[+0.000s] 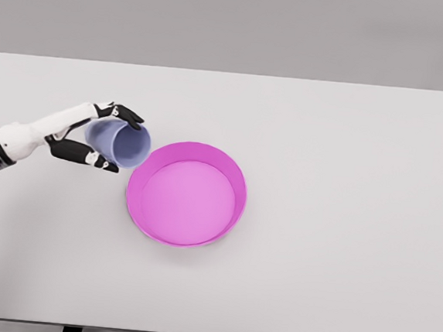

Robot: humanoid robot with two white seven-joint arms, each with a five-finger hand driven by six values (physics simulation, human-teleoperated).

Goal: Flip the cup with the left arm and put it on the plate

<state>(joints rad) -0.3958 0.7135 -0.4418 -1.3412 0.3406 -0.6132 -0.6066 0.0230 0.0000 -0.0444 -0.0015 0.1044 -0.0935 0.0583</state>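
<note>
Left hand (pixel 92 135), fingers wrapped around a lavender cup (pixel 119 142), holds it tipped on its side, mouth toward the pink plate (pixel 186 193) just right, probably mid-flip.

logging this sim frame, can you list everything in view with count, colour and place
cup: one, lavender-blue, held tilted on its side just left of the plate, open mouth facing right and toward the camera
plate: one, magenta with a raised rim, on the table a little left of centre, nothing in it
table: one, white, fills most of the view
left hand: one, white arm with black fingers, comes in from the left edge, fingers wrapped above and below the cup
right hand: not in view
</note>
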